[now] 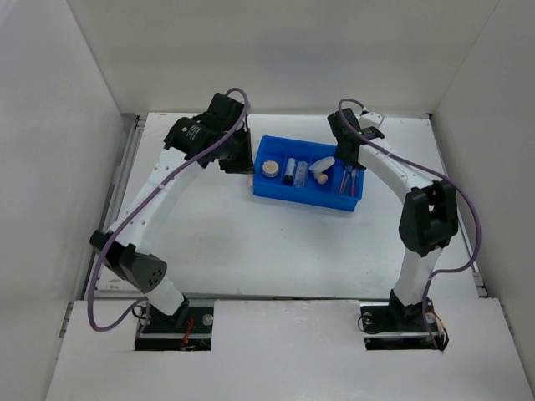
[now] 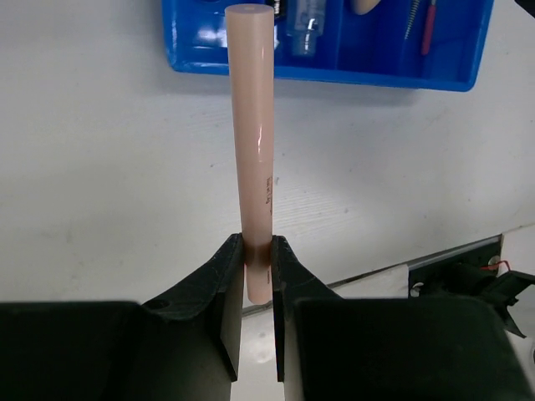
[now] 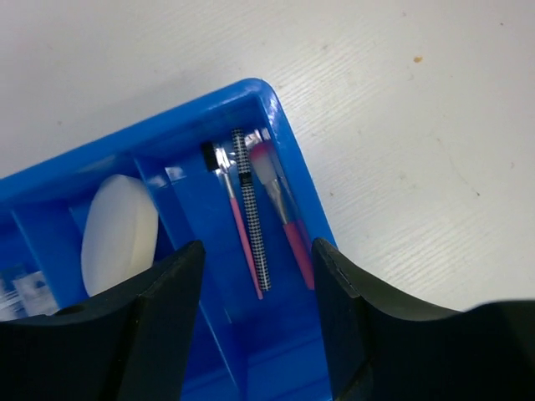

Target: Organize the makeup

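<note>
My left gripper [image 2: 257, 259] is shut on the lower end of a long peach-pink stick [image 2: 253, 150], held above the table near the left end of the blue tray [image 2: 334, 71]. In the top view this gripper [image 1: 240, 160] is just left of the tray [image 1: 305, 199]. The tray holds a round beige compact [image 1: 270, 169], a clear dark-capped tube [image 1: 290, 171], a peach sponge [image 1: 320, 176] and a cream puff [image 3: 119, 234]. My right gripper [image 3: 255, 251] is open and empty above the right-end compartment, over thin pink and checkered sticks [image 3: 253, 217].
White walls enclose the table on three sides. A metal rail [image 1: 125, 159] runs along the table's left edge. The tray's right rim [image 3: 292, 150] lies just under my right fingers.
</note>
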